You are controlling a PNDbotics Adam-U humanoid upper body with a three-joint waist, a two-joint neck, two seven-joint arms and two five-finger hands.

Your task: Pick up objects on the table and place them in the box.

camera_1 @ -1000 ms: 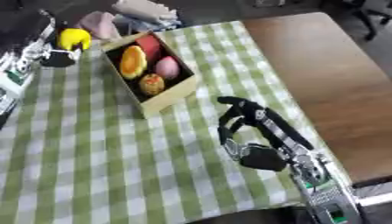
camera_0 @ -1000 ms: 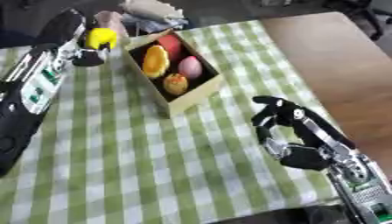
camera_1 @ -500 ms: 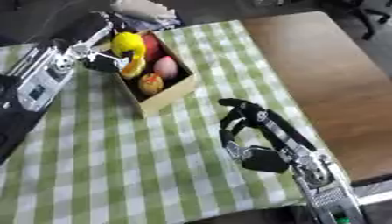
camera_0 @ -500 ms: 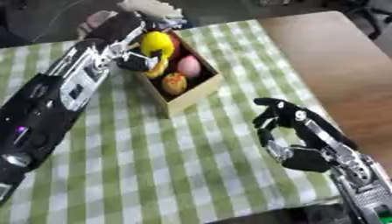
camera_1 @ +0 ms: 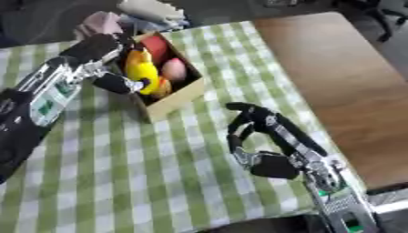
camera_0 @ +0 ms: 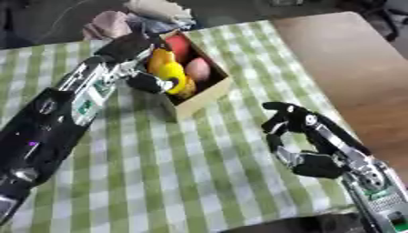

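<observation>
A: Box [camera_0: 209, 93] position?

B: Far left part of the table [camera_0: 350, 59], on the green-checked cloth [camera_0: 199, 173]. It is cardboard, open-topped and sits askew to the cloth's stripes.

A: Contents?

B: A red fruit [camera_1: 157, 47] at the far end. A pink, egg-shaped fruit [camera_0: 197, 70] against the right-hand wall. An orange fruit [camera_0: 159, 58] along the left-hand wall. A small orange-brown piece [camera_1: 162, 86] shows at the near end, partly hidden; I cannot make out what it is.

A: Left hand?

B: The left hand [camera_0: 147, 82] reaches in from the left side, over the box's near-left edge. Its fingers are curled around a yellow fruit [camera_0: 173, 76], possibly a lemon. The fruit is above the near end of the box, inside the rim line. Whether it touches the pieces beneath I cannot tell.

A: Right hand?

B: The right hand [camera_0: 307, 148] is at lower right over the cloth, well apart from the box. It is turned on its side, palm facing left, with fingers half-curled above the thumb, holding nothing.

A: Anything else near the box?

B: A heap of pink and pale cloth [camera_0: 135, 18] just beyond its far end, at the table's back edge. Bare brown tabletop lies to the right of the checked cloth.
</observation>
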